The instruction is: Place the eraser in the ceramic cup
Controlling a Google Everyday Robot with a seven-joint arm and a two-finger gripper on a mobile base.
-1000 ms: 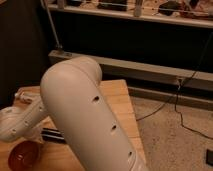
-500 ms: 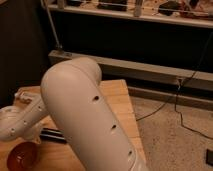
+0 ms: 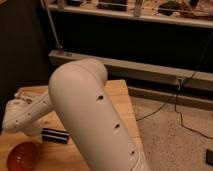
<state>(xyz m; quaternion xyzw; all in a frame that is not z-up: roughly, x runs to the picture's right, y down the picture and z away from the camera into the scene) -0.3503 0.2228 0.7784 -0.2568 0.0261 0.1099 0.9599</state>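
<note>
We look across a pale wooden worktop (image 3: 122, 95) to a dim back wall (image 3: 130, 42), where a long grey ledge (image 3: 145, 72) runs beneath the dark panelling. Above it, a metal shelf (image 3: 150, 17) carries blurred clutter, and a slim metal post (image 3: 51, 27) rises at the left. To the right, black cables (image 3: 160, 107) trail from the ledge over a speckled grey floor (image 3: 170, 142). The light is low and warm.

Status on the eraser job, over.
Gripper open, hidden behind arm, low left. Eraser flat on table. Cup not visible. Bowl near eraser.
</note>
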